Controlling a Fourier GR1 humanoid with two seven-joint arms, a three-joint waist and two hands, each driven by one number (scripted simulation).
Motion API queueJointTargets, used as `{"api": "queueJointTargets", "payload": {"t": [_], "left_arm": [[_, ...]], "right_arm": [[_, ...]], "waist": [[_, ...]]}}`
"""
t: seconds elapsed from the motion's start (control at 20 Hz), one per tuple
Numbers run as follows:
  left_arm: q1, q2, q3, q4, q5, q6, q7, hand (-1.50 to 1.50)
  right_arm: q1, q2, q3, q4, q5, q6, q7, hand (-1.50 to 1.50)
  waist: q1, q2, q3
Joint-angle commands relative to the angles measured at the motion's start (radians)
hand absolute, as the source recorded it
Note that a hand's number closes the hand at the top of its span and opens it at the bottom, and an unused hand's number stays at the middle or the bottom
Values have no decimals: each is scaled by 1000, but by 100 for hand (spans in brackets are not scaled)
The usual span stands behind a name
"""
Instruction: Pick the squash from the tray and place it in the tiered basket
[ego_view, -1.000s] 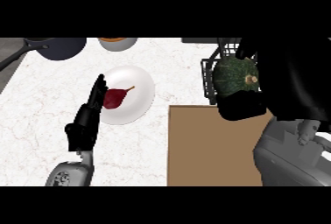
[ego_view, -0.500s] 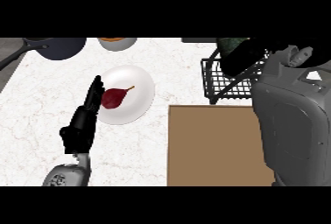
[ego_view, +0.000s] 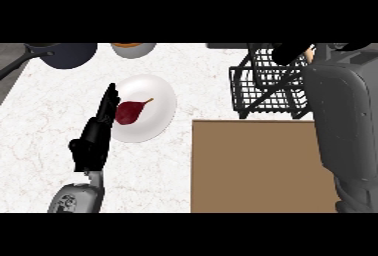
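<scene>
Squash is nowhere to be seen in the head view now: a second ago a dark green, mottled lump sat in the right hand beside the wire basket, and half a second ago that hand had already risen toward the basket's top edge. At present the grey right forearm fills the view's right side and the right hand (ego_view: 295, 50) reaches over the tiered basket (ego_view: 269, 85), its black fingers partly cut off at the upper edge, so I cannot tell whether they are curled or released. The squash may lie under that hand or already inside the basket; the mesh that shows holds nothing I can make out. My judgement is that the placing step is either just finishing or about to. The brown tray (ego_view: 258, 165) below the basket shows a bare surface. The left hand (ego_view: 96, 137) rests with straight fingers beside the white plate (ego_view: 151, 120), which carries a dark red piece of food (ego_view: 131, 112), unchanged across the pictures. No brand, label or writing is readable anywhere.
</scene>
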Motion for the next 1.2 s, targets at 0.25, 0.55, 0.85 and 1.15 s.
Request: {"api": "queueJointTargets", "payload": {"t": [0.25, 0.55, 0.85, 1.15], "left_arm": [[-54, 0, 19, 51, 0, 3, 11, 0], [-9, 6, 13, 4, 1, 2, -9, 0], [14, -18, -1, 43, -5, 15, -43, 0], [24, -14, -3, 10, -24, 31, -19, 0]], "right_arm": [[45, 47, -164, 140, -64, -250, 14, -150], [78, 49, -235, 136, -177, -342, -69, -150], [69, 4, -353, 3, -232, -465, -38, -150], [173, -76, -501, -181, -337, -398, 58, -150]], "waist": [[-3, 3, 1], [-2, -1, 1], [-15, -4, 0], [-32, -11, 1]]}}
